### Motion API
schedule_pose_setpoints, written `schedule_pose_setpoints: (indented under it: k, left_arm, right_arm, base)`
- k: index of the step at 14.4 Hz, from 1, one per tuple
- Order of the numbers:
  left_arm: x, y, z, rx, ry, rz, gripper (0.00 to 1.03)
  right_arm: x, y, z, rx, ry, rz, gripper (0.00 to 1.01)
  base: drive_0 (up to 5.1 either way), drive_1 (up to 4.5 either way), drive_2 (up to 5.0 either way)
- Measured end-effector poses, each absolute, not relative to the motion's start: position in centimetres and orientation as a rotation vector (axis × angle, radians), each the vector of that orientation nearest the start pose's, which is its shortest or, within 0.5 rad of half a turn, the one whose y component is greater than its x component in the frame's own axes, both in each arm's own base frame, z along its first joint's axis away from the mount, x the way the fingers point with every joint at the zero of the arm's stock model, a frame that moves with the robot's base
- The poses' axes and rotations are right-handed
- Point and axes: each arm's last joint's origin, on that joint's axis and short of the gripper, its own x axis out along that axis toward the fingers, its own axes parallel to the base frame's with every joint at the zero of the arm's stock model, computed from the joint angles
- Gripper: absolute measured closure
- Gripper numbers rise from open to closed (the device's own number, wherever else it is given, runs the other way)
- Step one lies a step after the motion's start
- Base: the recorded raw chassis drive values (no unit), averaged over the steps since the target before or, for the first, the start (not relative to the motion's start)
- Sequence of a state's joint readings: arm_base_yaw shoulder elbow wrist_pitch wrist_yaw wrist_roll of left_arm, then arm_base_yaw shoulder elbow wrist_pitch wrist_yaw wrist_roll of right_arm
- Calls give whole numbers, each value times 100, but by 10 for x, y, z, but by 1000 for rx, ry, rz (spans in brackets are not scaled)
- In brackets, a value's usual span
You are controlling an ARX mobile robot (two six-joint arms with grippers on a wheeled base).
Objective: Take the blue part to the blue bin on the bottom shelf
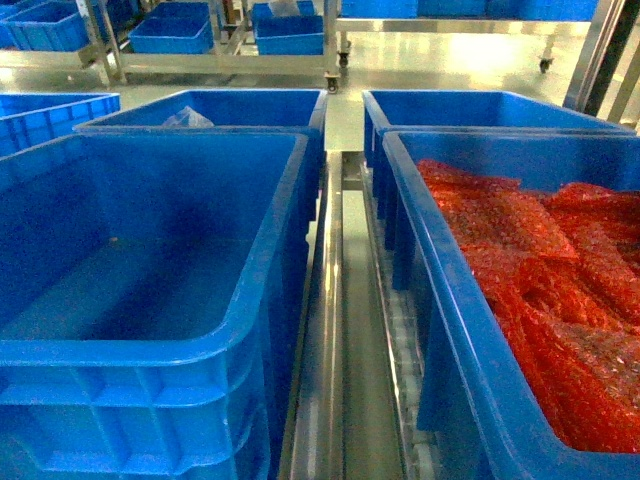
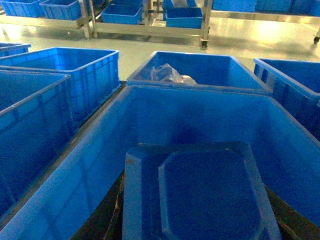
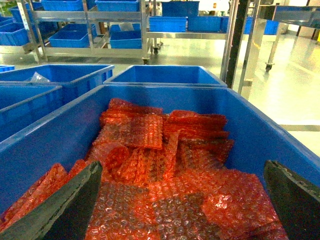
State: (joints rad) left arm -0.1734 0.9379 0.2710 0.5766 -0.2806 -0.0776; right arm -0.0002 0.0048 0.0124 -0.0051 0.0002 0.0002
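the blue bin [image 1: 150, 260] sits on the left in the head view, big and deep, with nothing seen inside it. it rests on the bottom shelf [image 1: 335, 330], whose shiny steel rail runs up the middle between the bins. to the right, just beside the rail, is a second blue bin [image 1: 440, 330] filled with red bubble bags [image 1: 560, 290].

in the left wrist view, the left end effector [image 2: 197, 200] is clamped on the blue part [image 2: 200, 190], a flat blue plastic piece with a raised middle. the part hangs over the near side of the blue bin, above its open inside. behind that bin stands another bin with a clear plastic bag [image 2: 167, 74] in it.

in the right wrist view, the right end effector [image 3: 182, 200] has its 2 dark fingers [image 3: 70, 207] wide apart, holding nothing. it hovers over the red bubble bags in the second bin.

far back, more blue bins sit on steel racks [image 1: 215, 45] on a shiny floor [image 1: 450, 60].
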Motion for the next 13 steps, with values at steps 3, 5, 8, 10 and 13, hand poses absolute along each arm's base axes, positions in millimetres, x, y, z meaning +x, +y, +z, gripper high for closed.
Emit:
schedule_pose_setpoints:
  k: [3, 5, 8, 10, 13]
  left_arm:
    - [187, -25, 203, -57, 84, 110, 59]
    - [187, -25, 203, -57, 84, 110, 59]
    - [296, -75, 199, 55, 157, 13, 59]
    - [301, -77, 192, 68, 171, 9, 48]
    - [277, -73, 210, 61, 87, -2, 15]
  right_arm:
    - [97, 0, 167, 0, -2, 0, 3]
    - [97, 0, 167, 0, -2, 0, 3]
    - [97, 0, 167, 0, -2, 0, 3]
    - [97, 0, 167, 0, -2, 0, 3]
    - [97, 0, 167, 0, -2, 0, 3]
  base:
    - [0, 0, 0]
    - [0, 0, 0]
    - [0, 0, 0]
    - [0, 0, 0]
    - [0, 0, 0]
